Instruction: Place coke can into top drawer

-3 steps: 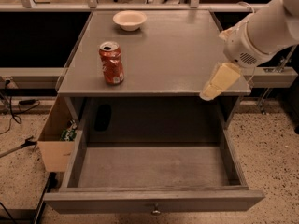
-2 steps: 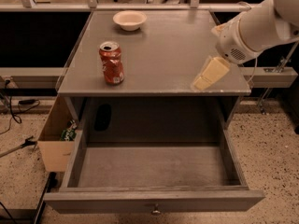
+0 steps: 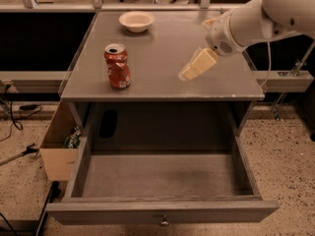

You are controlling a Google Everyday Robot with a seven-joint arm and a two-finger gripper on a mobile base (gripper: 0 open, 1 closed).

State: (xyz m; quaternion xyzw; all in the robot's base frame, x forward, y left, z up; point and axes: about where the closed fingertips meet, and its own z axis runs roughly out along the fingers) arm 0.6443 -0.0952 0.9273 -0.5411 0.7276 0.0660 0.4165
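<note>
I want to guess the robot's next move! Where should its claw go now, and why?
Probably move the claw left toward the coke can. The can stands upright on the left of the table, untouched, and the claw hovers well to its right. The top drawer below is already open, so grasping the can seems next.

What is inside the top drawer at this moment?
The top drawer stands open; its visible floor is bare. The strip just behind its front panel is hidden. The coke can stands on the tabletop, where the gripper hovers.
</note>
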